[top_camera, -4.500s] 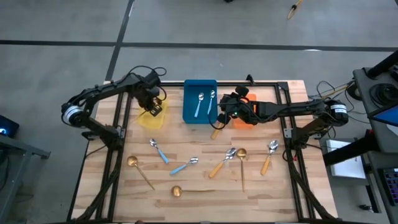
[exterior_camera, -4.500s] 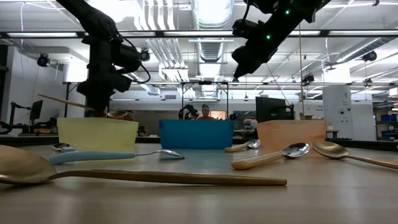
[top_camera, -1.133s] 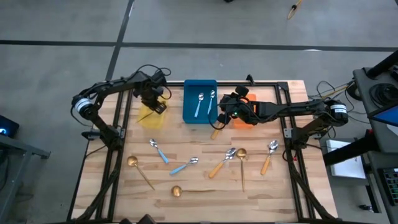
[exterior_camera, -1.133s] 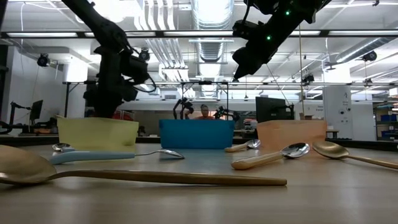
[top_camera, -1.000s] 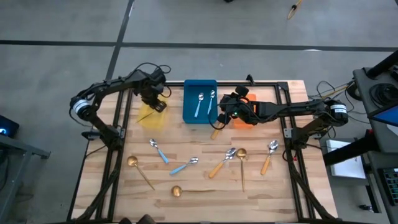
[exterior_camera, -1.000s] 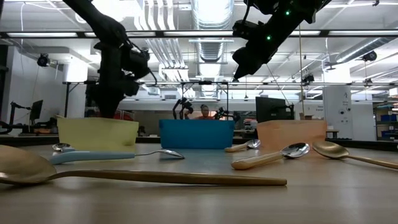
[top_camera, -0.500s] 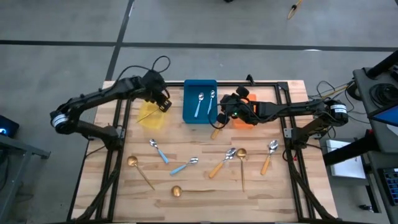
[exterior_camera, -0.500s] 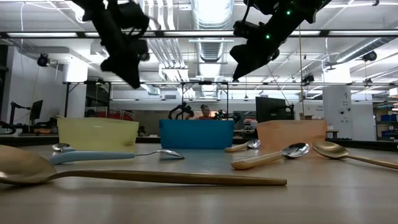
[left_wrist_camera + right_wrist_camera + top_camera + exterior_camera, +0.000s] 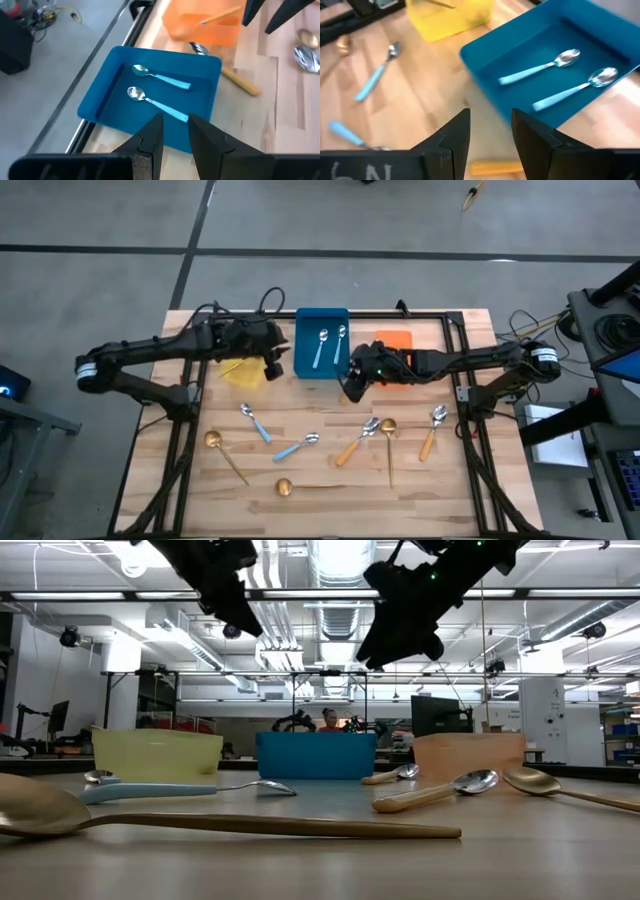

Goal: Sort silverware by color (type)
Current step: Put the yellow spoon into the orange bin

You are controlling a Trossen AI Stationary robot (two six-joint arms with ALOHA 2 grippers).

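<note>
Both grippers hover above the table and hold nothing. My left gripper is open by a narrow gap, between the yellow bin and the blue bin. My right gripper is open above an orange-handled spoon that lies flat by the blue bin's near right corner. Two blue-handled spoons lie in the blue bin. A gold spoon rests in the yellow bin. Several more spoons lie flat on the near half: blue-handled, gold, orange-handled.
The orange bin stands right of the blue one, partly under the right arm, with an orange-handled spoon in it. Black frame rails run along the table's sides. Bare wood lies between the bins and the scattered spoons.
My left gripper has risen from over the yellow bin, swung toward the table's right and turned, and now hangs beside the blue bin. My right gripper has shifted from beside the orange bin toward the near edge, over the orange-handled spoon by the blue bin.
</note>
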